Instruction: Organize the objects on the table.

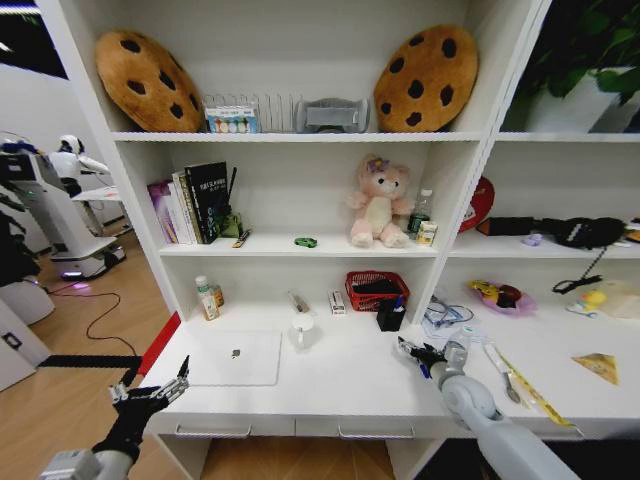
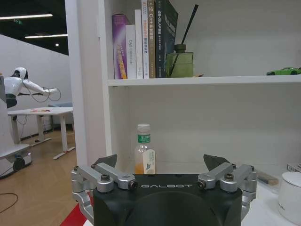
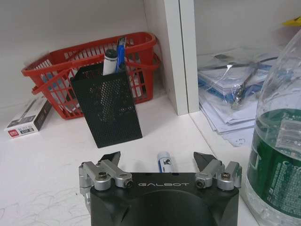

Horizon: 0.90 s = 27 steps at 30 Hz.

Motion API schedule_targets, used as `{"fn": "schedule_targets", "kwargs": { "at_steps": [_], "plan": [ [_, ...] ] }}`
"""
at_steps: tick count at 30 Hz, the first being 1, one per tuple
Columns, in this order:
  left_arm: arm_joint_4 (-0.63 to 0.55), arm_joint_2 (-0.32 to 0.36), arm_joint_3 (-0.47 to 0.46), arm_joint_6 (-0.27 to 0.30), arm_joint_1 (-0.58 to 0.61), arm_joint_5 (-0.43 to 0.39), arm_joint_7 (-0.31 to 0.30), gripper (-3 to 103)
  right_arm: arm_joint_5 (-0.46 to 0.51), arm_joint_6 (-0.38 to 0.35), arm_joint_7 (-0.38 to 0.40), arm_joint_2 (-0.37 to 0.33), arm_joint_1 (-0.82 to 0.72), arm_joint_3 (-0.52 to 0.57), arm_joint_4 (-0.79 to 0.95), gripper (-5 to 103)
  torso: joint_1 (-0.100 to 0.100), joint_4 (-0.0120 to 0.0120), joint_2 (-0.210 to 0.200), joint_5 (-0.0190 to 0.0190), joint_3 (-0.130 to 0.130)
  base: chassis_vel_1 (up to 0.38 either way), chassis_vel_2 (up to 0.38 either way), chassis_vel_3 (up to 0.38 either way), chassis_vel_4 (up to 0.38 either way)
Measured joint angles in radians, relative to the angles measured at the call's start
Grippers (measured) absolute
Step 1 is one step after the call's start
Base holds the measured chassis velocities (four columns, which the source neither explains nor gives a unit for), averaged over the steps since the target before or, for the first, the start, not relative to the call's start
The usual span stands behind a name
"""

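Observation:
The thin silver laptop [image 1: 235,357] lies closed on the white table [image 1: 340,385], front left. My left gripper [image 1: 150,393] hovers open off the table's left front corner, facing a small white-capped bottle [image 2: 144,153] by the back wall; its fingers [image 2: 107,161] hold nothing. My right gripper [image 1: 414,351] is open low over the table, in front of the black pen cup [image 3: 109,104], which holds a blue pen [image 3: 120,54]. Another pen [image 3: 164,164] lies on the table between the open fingers [image 3: 109,157], not gripped. A small green toy car sits on the shelf above.
A red basket [image 3: 61,75] stands behind the cup, with a small box [image 3: 28,117] beside it. A clear water bottle [image 3: 277,155] stands close beside my right gripper. A white mug [image 1: 302,325] stands mid-table, and a shelf divider [image 3: 176,52] separates off a cluttered right bay [image 1: 500,298].

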Motion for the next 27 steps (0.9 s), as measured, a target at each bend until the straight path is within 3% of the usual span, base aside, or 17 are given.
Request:
{"fn": "schedule_targets", "kwargs": {
  "at_steps": [3, 4, 5, 10, 13, 14, 19, 22, 23, 27],
  "plan": [
    [0.000, 0.000, 0.000, 0.000, 0.000, 0.000, 0.000, 100, -0.004, -0.008, -0.002, 0.003, 0.006, -0.007, -0.015, 84, 0.000, 0.0000, 0.000, 0.0001, 0.000, 0.000, 0.000, 0.000, 0.000],
    [0.000, 0.000, 0.000, 0.000, 0.000, 0.000, 0.000, 100, -0.004, -0.010, -0.004, 0.003, 0.008, -0.010, -0.018, 91, 0.000, 0.0001, 0.000, -0.0002, 0.000, 0.000, 0.000, 0.000, 0.000],
    [0.000, 0.000, 0.000, 0.000, 0.000, 0.000, 0.000, 100, -0.004, -0.010, -0.004, 0.003, 0.008, -0.010, -0.018, 91, 0.000, 0.0001, 0.000, -0.0002, 0.000, 0.000, 0.000, 0.000, 0.000],
    [0.000, 0.000, 0.000, 0.000, 0.000, 0.000, 0.000, 100, -0.009, -0.005, -0.005, 0.007, 0.022, -0.019, -0.028, 79, 0.000, 0.0000, 0.000, -0.0001, 0.000, 0.000, 0.000, 0.000, 0.000],
    [0.000, 0.000, 0.000, 0.000, 0.000, 0.000, 0.000, 100, -0.007, -0.004, -0.007, 0.004, 0.022, -0.020, -0.024, 63, 0.000, 0.0000, 0.000, 0.0001, 0.000, 0.000, 0.000, 0.000, 0.000],
    [0.000, 0.000, 0.000, 0.000, 0.000, 0.000, 0.000, 100, -0.007, -0.004, -0.007, 0.004, 0.022, -0.020, -0.024, 63, 0.000, 0.0000, 0.000, 0.0001, 0.000, 0.000, 0.000, 0.000, 0.000],
    [0.000, 0.000, 0.000, 0.000, 0.000, 0.000, 0.000, 100, 0.005, -0.001, -0.001, 0.005, 0.014, -0.015, -0.019, 41, 0.000, 0.0001, 0.000, 0.0002, 0.000, 0.000, 0.000, 0.000, 0.000],
    [0.000, 0.000, 0.000, 0.000, 0.000, 0.000, 0.000, 100, 0.005, 0.002, -0.001, 0.005, 0.006, -0.012, -0.018, 36, 0.000, 0.0000, 0.000, 0.0000, 0.000, 0.000, 0.000, 0.000, 0.000],
    [0.000, 0.000, 0.000, 0.000, 0.000, 0.000, 0.000, 100, 0.001, 0.011, 0.000, 0.005, 0.003, -0.012, -0.020, 25, 0.000, 0.0000, 0.000, 0.0001, 0.000, 0.000, 0.000, 0.000, 0.000],
    [0.000, 0.000, 0.000, 0.000, 0.000, 0.000, 0.000, 100, -0.002, 0.014, 0.001, 0.005, 0.003, -0.012, -0.023, 13, 0.000, 0.0000, 0.000, 0.0001, 0.000, 0.000, 0.000, 0.000, 0.000]
  ]
}}
